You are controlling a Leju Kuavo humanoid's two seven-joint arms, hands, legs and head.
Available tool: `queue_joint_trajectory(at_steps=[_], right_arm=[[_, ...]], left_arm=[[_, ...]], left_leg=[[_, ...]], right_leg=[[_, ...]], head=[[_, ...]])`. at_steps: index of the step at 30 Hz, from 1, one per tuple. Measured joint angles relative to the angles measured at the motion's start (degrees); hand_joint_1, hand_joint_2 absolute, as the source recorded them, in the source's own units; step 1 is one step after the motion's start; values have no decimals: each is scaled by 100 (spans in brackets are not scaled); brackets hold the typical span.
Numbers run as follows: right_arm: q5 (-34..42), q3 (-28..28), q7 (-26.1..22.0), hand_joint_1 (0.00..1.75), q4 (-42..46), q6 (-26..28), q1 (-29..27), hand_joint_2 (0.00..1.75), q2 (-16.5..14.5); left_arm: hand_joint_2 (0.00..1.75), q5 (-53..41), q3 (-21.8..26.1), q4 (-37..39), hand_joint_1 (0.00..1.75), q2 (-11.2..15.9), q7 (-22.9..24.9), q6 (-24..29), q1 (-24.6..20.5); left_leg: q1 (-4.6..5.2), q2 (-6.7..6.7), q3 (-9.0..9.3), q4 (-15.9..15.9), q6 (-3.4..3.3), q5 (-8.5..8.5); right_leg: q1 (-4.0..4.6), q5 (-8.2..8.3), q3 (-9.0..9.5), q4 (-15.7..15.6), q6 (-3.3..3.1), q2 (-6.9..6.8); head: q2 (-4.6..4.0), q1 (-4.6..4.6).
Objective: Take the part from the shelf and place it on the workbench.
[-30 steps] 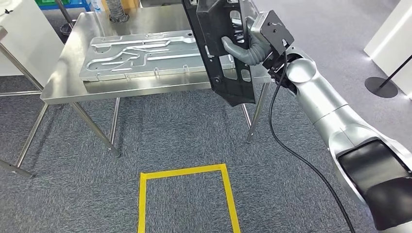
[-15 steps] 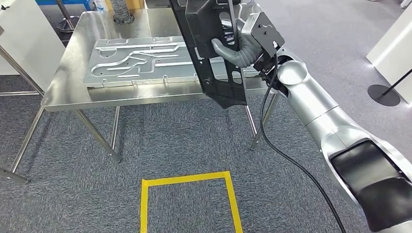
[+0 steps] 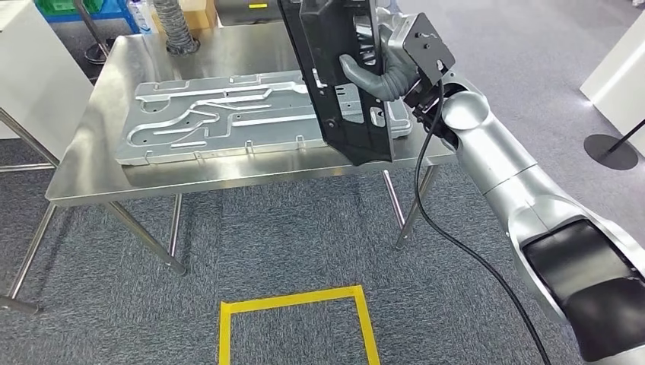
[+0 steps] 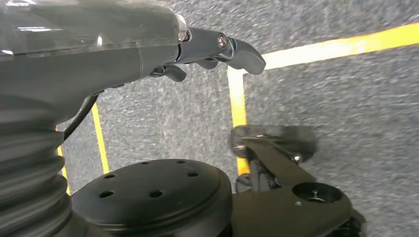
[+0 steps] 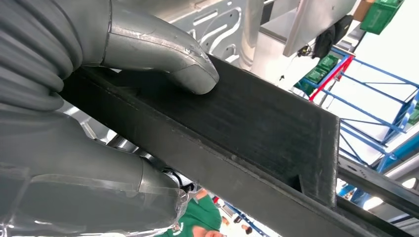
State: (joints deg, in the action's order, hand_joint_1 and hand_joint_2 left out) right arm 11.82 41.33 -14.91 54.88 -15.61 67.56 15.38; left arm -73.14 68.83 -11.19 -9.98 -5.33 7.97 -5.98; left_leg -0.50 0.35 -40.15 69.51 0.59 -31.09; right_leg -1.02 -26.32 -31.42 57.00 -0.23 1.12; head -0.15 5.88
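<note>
My right hand [image 3: 380, 72] grips a large black plastic part [image 3: 342, 84], holding it upright and tilted above the right end of the steel workbench [image 3: 190, 171]. The part's lower end hangs over the bench's front edge, in front of a silver stamped metal panel [image 3: 228, 114] lying flat on the benchtop. In the right wrist view the grey thumb [image 5: 163, 54] presses on the black part [image 5: 247, 133], with the other fingers wrapped under it. My left hand [image 4: 212, 47] hangs over the carpet, dark fingers loosely apart and holding nothing.
A yellow tape square [image 3: 293, 300] marks the grey carpet in front of the bench. A black cable [image 3: 426, 220] droops from my right wrist. A ribbed hose [image 3: 173, 26] stands at the bench's back. A stanchion base [image 3: 612, 152] sits far right. A person in green [image 5: 202, 217] stands beyond.
The whole picture has shifted, so the camera moved closer to the bench. The part's lower end still hangs at about the bench's front edge. My right hand's grip is unchanged.
</note>
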Motion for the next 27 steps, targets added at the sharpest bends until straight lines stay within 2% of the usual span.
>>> queue_joint_trajectory(at_steps=[2,3,4,7,8,9,12,13,14,15,17,18,19,21,23,24,25,27], right_arm=[[2,4,0,175,-3,0,3,175,1],[3,8,0,175,-5,-1,6,175,3],[6,11,2,175,-6,-1,5,175,5],[12,2,3,175,0,2,11,175,8],[14,-3,4,175,1,2,24,175,-4],[16,-7,8,175,0,3,37,175,-24],[20,-8,28,175,-20,1,33,175,-114],[20,-8,37,175,-31,0,21,175,-133],[20,-7,44,175,-42,-1,13,175,-144],[20,-7,49,175,-51,-1,11,175,-151],[20,-6,50,175,-66,-2,21,175,-155],[20,-4,52,175,-74,-3,28,175,-158],[20,-3,55,175,-82,-3,35,175,-165],[20,-7,62,175,-93,-2,57,175,-174],[21,-11,62,175,-94,0,91,175,-171],[21,-9,63,175,-95,1,113,175,-158],[22,-4,62,175,-95,-3,131,175,-139],[22,18,70,175,-104,-22,150,175,-99]], left_arm=[[175,-1,0,2,0,2,2,2,22],[175,-1,0,3,0,4,2,2,31],[175,-1,0,4,0,4,2,2,34],[175,-4,-2,4,0,5,3,0,17],[175,-5,-2,4,0,5,4,0,16],[175,-5,-2,4,0,5,5,-1,14],[175,-5,-2,4,0,5,7,-2,3],[175,-5,-2,4,0,5,7,-2,6],[175,-5,-2,4,0,5,7,-2,9],[175,-5,-2,4,0,5,7,-2,13],[175,-5,-2,7,0,1,6,-4,17],[175,-5,-2,9,0,-3,6,-6,11],[175,-4,-2,11,0,-7,7,-8,8],[175,-3,-2,13,0,-8,10,-8,-2],[175,-3,-2,13,0,-3,11,-7,-8],[175,-3,-2,13,0,0,13,-5,-14],[175,-3,-2,13,0,1,15,-4,-16],[175,0,-1,13,0,1,24,-4,-9]], left_leg=[[-4,35,139,-763,2,680],[5,48,186,-1014,-13,924],[16,55,201,-1148,-39,1048],[29,38,293,-1217,-154,995],[33,36,344,-1233,-192,971],[39,36,394,-1249,-223,943],[90,38,534,-1252,-285,802],[106,31,599,-1251,-293,744],[118,20,680,-1249,-297,679],[130,8,772,-1247,-296,610],[147,-13,922,-1233,-284,469],[154,-25,973,-1223,-263,402],[156,-34,1014,-1217,-231,351],[155,-52,1078,-1175,-161,307],[139,-48,1021,-965,-109,295],[125,-45,892,-729,-84,250],[102,-42,688,-396,-59,165],[52,-40,216,266,-2,-118]], right_leg=[[-16,-139,155,6,58,3],[-18,-198,197,5,99,7],[-15,-234,223,10,145,10],[-24,-274,253,77,258,-17],[-30,-308,178,230,274,-31],[-34,-384,26,499,286,-40],[-18,-771,-714,1532,291,-44],[-14,-839,-894,1667,285,-44],[-13,-788,-984,1599,277,-44],[-8,-603,-985,1346,262,-44],[19,84,-875,579,208,-35],[47,345,-831,303,164,-31],[76,522,-809,140,115,-25],[99,533,-750,74,22,-18],[73,501,-626,28,-45,-13],[61,469,-560,18,-69,-13],[58,428,-503,11,-86,-16],[54,332,-400,14,-98,-16]], head=[[0,-1],[0,-2],[0,-2],[0,-3],[0,-3],[0,-4],[0,-4],[0,-4],[0,-4],[0,-4],[0,-4],[0,-4],[0,-3],[0,-1],[0,-1],[0,-2],[0,-2],[0,-1]])
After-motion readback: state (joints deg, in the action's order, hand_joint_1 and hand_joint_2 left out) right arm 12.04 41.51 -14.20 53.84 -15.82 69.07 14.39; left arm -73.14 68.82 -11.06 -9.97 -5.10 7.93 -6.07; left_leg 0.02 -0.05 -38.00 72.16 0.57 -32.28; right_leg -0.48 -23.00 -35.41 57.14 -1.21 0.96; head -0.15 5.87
